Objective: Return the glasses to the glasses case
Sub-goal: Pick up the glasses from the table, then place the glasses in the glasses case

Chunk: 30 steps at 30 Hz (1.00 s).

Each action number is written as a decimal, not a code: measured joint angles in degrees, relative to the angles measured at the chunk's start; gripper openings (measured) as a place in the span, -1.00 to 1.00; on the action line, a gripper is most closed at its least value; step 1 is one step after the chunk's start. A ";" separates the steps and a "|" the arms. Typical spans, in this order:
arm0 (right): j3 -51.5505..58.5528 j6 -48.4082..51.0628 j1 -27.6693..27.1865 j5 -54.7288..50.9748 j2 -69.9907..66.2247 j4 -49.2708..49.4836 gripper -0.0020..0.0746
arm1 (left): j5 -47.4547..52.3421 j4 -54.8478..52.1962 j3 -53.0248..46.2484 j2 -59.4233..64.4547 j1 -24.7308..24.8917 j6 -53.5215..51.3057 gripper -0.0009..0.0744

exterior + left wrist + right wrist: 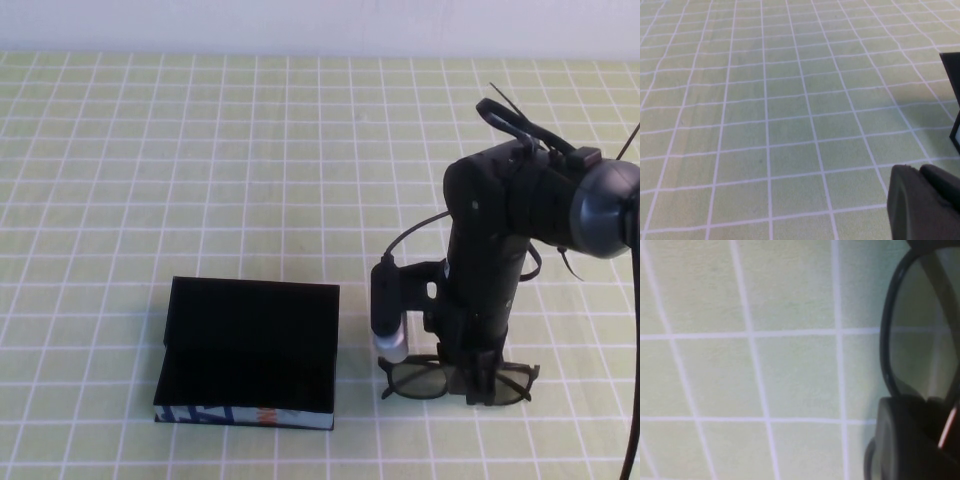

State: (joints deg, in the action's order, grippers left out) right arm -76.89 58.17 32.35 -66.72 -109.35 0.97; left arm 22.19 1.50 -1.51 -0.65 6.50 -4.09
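The glasses [416, 381] lie on the green checked cloth at the front right, black thick rims with grey-tinted lenses. My right gripper [474, 380] stands straight down on their bridge, between the two lenses, shut on them. In the right wrist view one lens [920, 340] shows right against a dark finger [900, 440]. The glasses case [250, 350] stands open to the left of the glasses, with black lining and a blue-white front that has an orange mark. My left gripper [922, 172] is shut and empty, out of the high view, with the case's corner [952, 95] beside it.
A green cloth with a white grid [250, 170] covers the whole table. The right arm's body and cables [520, 200] rise above the glasses. A gap of bare cloth [358, 390] lies between the case and the glasses.
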 joint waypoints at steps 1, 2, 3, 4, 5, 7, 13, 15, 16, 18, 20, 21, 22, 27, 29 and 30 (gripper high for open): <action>0.00 -0.91 0.52 -0.69 0.62 -0.26 -0.78 | 0.00 0.00 0.00 0.00 0.00 0.00 -0.99; -0.24 -1.58 1.22 -1.17 1.43 -0.37 -0.78 | 0.00 0.00 0.00 0.00 0.00 0.00 -0.99; -0.86 -2.37 2.10 -1.70 2.32 -0.50 -0.78 | 0.00 0.00 0.00 0.00 0.00 0.00 -0.99; -1.86 -3.40 3.14 -1.99 3.22 -0.50 -0.78 | 0.00 0.00 0.00 0.00 0.00 0.00 -0.99; -3.12 -4.56 4.06 -2.22 3.95 -0.50 -0.78 | 0.00 0.00 0.00 0.00 0.00 0.00 -0.99; -6.13 -7.06 6.51 -2.36 5.23 -0.50 -0.78 | 0.00 0.00 0.00 0.00 0.00 0.00 -0.99; -15.25 -11.38 14.91 -3.12 3.80 -0.50 -0.78 | 0.00 0.00 0.00 0.00 0.00 0.00 -0.99; -18.60 -12.52 17.35 -3.12 1.86 -0.38 -0.78 | 0.00 0.00 0.00 0.00 0.00 0.00 -0.99; -20.19 -12.83 18.54 -3.12 0.60 -0.38 -0.78 | 0.00 0.00 0.00 0.00 0.00 0.00 -0.99; -22.94 -13.25 20.29 -3.21 -1.78 -0.29 -0.78 | 0.00 0.00 0.00 0.00 0.00 0.00 -0.99; -25.29 -13.95 21.57 -3.21 -4.15 -0.29 -0.78 | 0.00 0.00 0.00 0.00 0.00 0.00 -0.99; -26.42 -14.33 22.04 -3.21 -5.42 -0.29 -0.78 | 0.00 0.00 0.00 0.00 0.00 0.00 -0.99; -27.37 -14.46 22.48 -3.21 -6.62 -0.29 -0.78 | 0.00 0.00 0.00 0.00 0.00 0.00 -0.99; -29.40 -14.69 22.71 -3.21 -11.06 -0.97 -0.78 | 0.00 0.00 0.00 0.00 0.00 0.00 -0.99; -29.39 -14.69 22.71 -3.21 -12.07 -0.97 -0.78 | 0.00 0.00 0.00 0.00 0.00 0.00 -0.99; -29.39 -14.69 22.71 -3.21 -12.37 -0.97 -0.78 | 0.00 0.00 0.00 0.00 0.00 0.00 -0.99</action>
State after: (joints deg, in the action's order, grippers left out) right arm -106.28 43.48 55.07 -69.93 -121.71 0.00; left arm 22.19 1.50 -1.51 -0.65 6.50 -4.09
